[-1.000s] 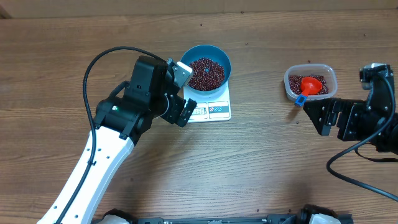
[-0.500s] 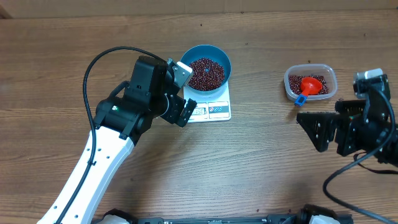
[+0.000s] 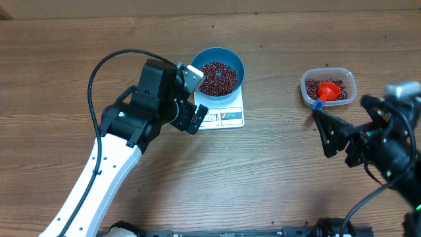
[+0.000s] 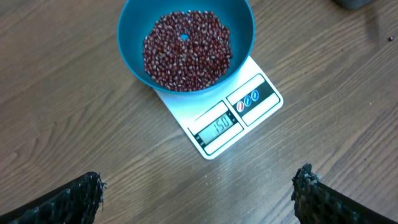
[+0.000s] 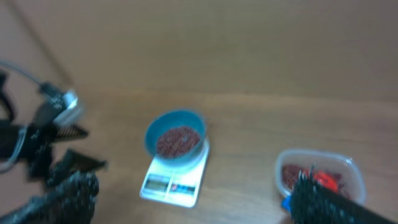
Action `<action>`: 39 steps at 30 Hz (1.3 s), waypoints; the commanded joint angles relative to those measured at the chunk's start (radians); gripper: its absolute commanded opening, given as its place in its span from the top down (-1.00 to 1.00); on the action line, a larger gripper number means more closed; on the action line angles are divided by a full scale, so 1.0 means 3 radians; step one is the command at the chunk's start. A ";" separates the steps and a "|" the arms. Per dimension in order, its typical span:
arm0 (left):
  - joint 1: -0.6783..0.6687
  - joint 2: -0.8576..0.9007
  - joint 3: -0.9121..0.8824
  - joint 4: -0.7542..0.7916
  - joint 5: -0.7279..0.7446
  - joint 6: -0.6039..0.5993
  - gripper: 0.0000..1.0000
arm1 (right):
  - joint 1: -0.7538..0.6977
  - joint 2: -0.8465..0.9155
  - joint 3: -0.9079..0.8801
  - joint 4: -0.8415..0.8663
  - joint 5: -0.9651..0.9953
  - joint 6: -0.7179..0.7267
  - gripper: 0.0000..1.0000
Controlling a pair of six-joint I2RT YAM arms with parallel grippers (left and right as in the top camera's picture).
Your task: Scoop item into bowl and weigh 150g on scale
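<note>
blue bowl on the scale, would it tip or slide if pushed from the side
Probably slides rather than tips: the bowl is wide and weighted by beans. It overhangs the scale, so a firm push might carry it off.

The left arm (image 3: 99,171) has a long white link marked with a row of small dark dots, and bulky black joint housings sit on top of it. A small green light (image 3: 121,113) shows on the black housing. A thin black cable (image 3: 108,60) arcs from the link to the wrist. The left gripper (image 3: 198,97) is black with a pale grey plate (image 3: 193,75) on one side. The right arm (image 3: 388,148) is black, with a white-grey cap (image 3: 402,89) and a black lead (image 3: 360,201) looping off it. The right gripper (image 3: 321,134) has black, tapering fingers. In the left wrist view the fingers (image 4: 71,198) are matte black with rough, jagged edges. The right wrist view is blurred.
</note>
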 commanded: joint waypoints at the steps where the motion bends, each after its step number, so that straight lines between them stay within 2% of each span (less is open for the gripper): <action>1: -0.0001 0.0028 -0.0013 0.0006 0.0024 -0.0037 -0.99 | 0.0084 -0.0357 -0.0665 0.0418 0.0603 0.0397 -1.00; 11: -0.0001 0.0028 -0.0013 0.0006 0.0024 -0.0037 -0.99 | 0.0118 -0.1425 -0.2562 0.1999 0.0678 0.0401 -1.00; 19: -0.0001 0.0028 -0.0013 0.0008 0.0024 -0.0037 -0.99 | 0.0118 -0.2089 -0.3585 0.2970 0.0679 0.0413 -1.00; 26: -0.0001 0.0028 -0.0013 0.0008 0.0024 -0.0037 -0.99 | 0.0118 -0.2358 -0.4055 0.3344 0.0748 0.0409 -1.00; 39: -0.0001 0.0028 -0.0013 0.0008 0.0024 -0.0037 -0.99 | 0.0118 -0.2635 -0.4596 0.3466 0.0768 0.0409 -1.00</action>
